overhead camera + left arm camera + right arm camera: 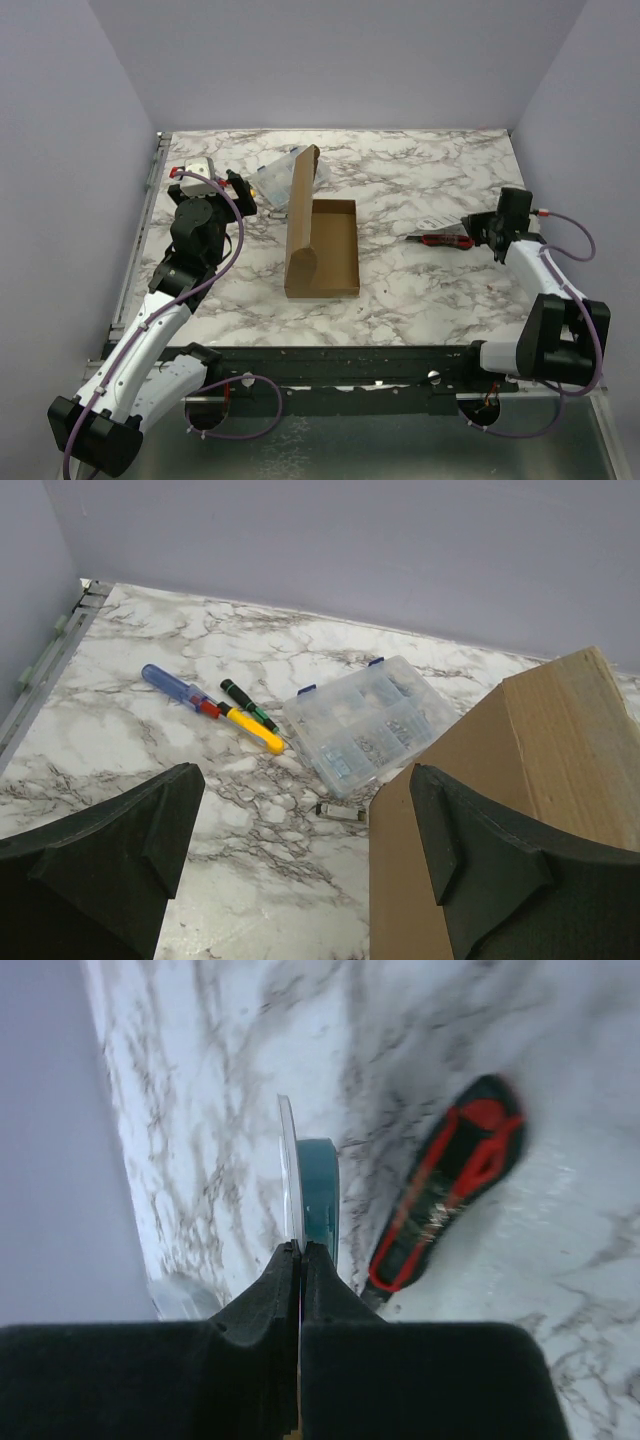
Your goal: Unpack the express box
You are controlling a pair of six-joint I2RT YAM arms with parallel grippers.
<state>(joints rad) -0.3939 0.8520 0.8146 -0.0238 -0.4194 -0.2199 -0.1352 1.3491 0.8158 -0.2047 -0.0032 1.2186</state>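
The express box [322,250] lies open at the table's middle, its lid [300,200] standing up along the left side; its inside shows only bare cardboard. The left wrist view has the lid [545,750] at the right. My left gripper [240,190] [305,815] hovers left of the lid, open, with nothing between its fingers. At the right, my right gripper [480,232] [301,1250] is shut on a thin flat teal and clear packet [318,1185], seen edge-on. A red and black utility knife [440,240] [445,1185] lies just beside it.
Behind the lid lies a clear plastic compartment case [365,725] [285,175]. Left of it are a blue-handled screwdriver [170,685], a yellow one [250,728] and a green and black one [245,702]. A small metal piece [340,811] rests near the lid's corner.
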